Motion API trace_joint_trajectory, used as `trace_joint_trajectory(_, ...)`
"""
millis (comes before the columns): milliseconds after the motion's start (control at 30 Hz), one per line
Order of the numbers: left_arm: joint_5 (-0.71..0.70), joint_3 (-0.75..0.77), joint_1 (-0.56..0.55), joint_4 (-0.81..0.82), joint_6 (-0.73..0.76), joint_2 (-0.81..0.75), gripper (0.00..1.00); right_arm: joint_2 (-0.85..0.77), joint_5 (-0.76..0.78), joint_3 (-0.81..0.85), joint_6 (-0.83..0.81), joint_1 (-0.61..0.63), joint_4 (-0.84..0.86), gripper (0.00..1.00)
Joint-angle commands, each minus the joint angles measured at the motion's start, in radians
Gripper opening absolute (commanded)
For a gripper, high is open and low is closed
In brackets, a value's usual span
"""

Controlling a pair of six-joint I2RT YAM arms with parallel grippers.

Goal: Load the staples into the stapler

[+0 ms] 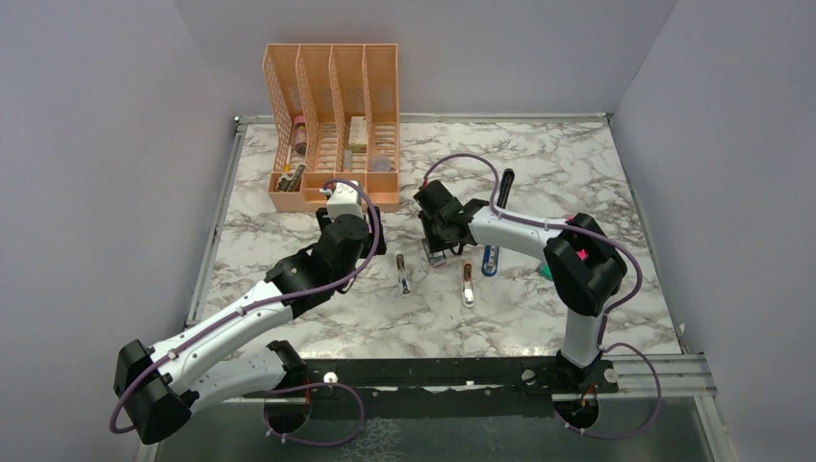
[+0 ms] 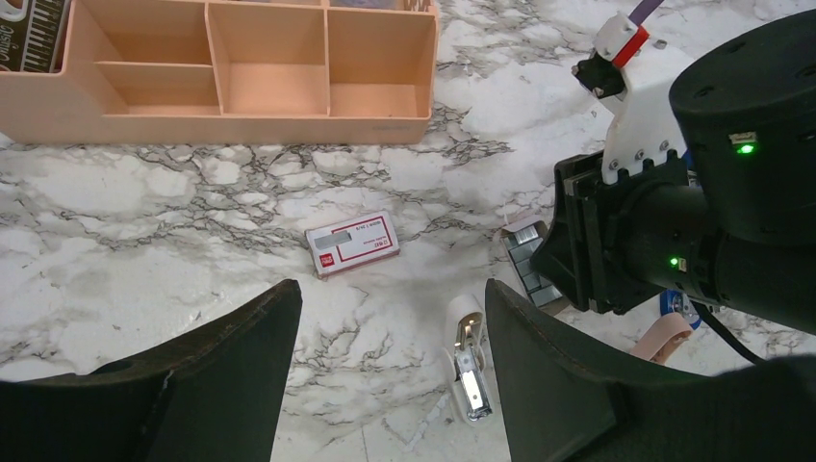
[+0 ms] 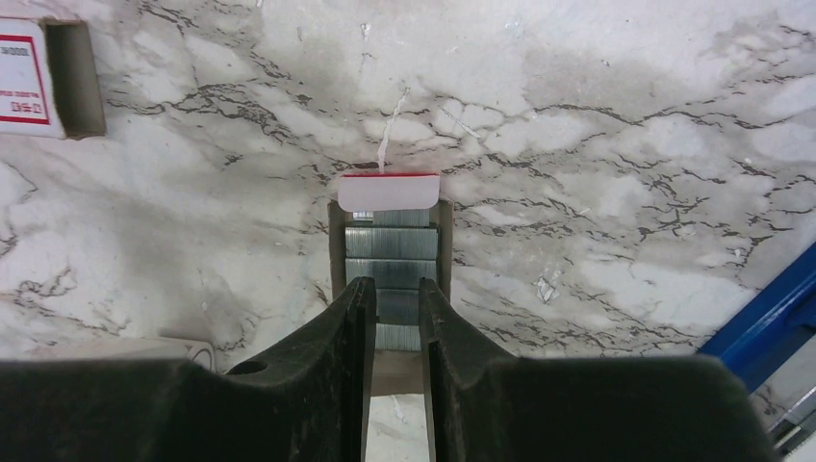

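Note:
The staples lie as grey strips in a small open cardboard tray (image 3: 390, 245) with a pale flap; the tray also shows in the left wrist view (image 2: 527, 258). My right gripper (image 3: 395, 284) is right over the tray. Its fingers stand a narrow gap apart, with strips showing between them. In the top view it (image 1: 438, 252) is down at the table. The reddish-pink and white box sleeve (image 2: 353, 243) lies empty nearby and shows in the right wrist view (image 3: 38, 77). The blue stapler (image 1: 491, 260) lies right of the tray (image 3: 760, 308). My left gripper (image 2: 393, 289) is open and empty, above the table.
A small white stapler (image 1: 404, 276) lies near my left gripper's right finger (image 2: 469, 366). A tan stapler (image 1: 468, 286) lies beside it. The orange desk organiser (image 1: 332, 125) stands at the back left. A teal block (image 1: 546, 272) sits by the right arm.

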Motion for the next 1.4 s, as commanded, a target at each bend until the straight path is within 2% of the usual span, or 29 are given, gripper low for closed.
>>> trace_joint_trajectory(0, -0.024, -0.01, 0.005, 0.015, -0.006, 0.003, 0.71, -0.065, 0.011, 0.0, -0.011, -0.002, -0.022, 0.28)
trace_joint_trajectory(167, -0.023, -0.01, 0.006, 0.016, -0.005, 0.002, 0.71, -0.075, -0.004, -0.004, -0.018, -0.002, -0.031, 0.28)
trace_joint_trajectory(467, -0.022, -0.011, 0.006, 0.015, -0.007, 0.0, 0.71, -0.022, 0.003, 0.001, -0.011, -0.002, -0.054, 0.38)
trace_joint_trajectory(600, -0.023, -0.011, 0.006, 0.016, -0.007, 0.001, 0.71, -0.011, -0.001, -0.001, -0.008, -0.002, -0.047, 0.37)
trace_joint_trajectory(767, -0.023, -0.011, 0.006, 0.016, -0.007, 0.002, 0.71, 0.003, 0.003, 0.0, -0.005, -0.002, -0.043, 0.3)
trace_joint_trajectory(1067, -0.023, -0.011, 0.005, 0.015, -0.007, 0.002, 0.71, 0.019, 0.02, 0.002, 0.014, -0.002, -0.055, 0.38)
trace_joint_trajectory(1367, -0.023, -0.01, 0.006, 0.016, -0.005, 0.002, 0.71, 0.031, 0.018, 0.006, 0.018, -0.002, -0.055, 0.41)
